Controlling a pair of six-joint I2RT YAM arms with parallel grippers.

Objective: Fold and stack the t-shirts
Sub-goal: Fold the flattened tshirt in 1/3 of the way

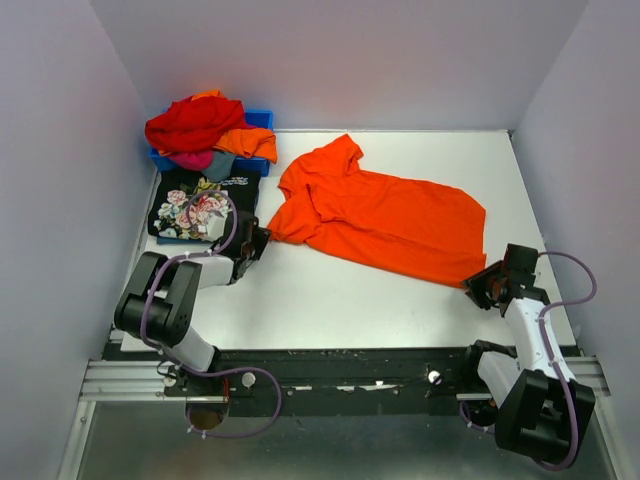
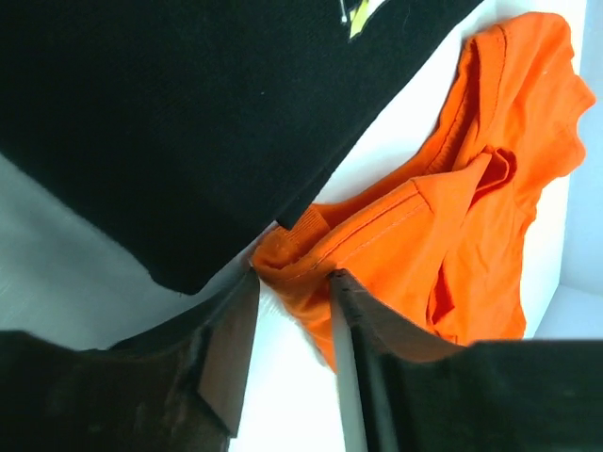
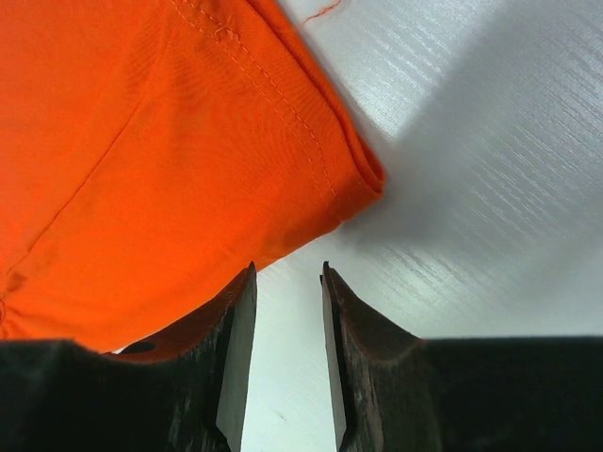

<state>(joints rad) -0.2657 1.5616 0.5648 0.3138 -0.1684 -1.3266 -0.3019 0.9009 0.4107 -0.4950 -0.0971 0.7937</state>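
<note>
**A, left gripper** [image 2: 293, 279]. I read these jaws as released: they stand parted, and bare table [image 2: 283, 405] shows between them. The sleeve cuff of the orange t-shirt [image 2: 452, 235] lies at the fingertips. Its rolled edge reaches into the gap and lies along the inner face of the finger at the right of the wrist view, but nothing is clamped. Just beyond the tips, on the other side, lies the black t-shirt [image 2: 141, 113], and its corner appears to meet the cuff.

**B, right gripper** [image 3: 288, 271]. These jaws are also released, with only bare table between them. The stitched hem corner of the orange t-shirt lies just ahead of the tips, a little right of the middle of the wrist view. The cloth runs past the outer side of the finger at the left, and I cannot tell whether they touch.

**C, overhead.** The orange t-shirt is spread on the table between the two grippers, with a sleeve at the left jaws and the hem at the right. Beyond the left jaws, past the black t-shirt with its rose print, a heap of t-shirts [image 1: 200, 125] in red, orange, pink and grey fills the blue bin [image 1: 262, 118].
</note>
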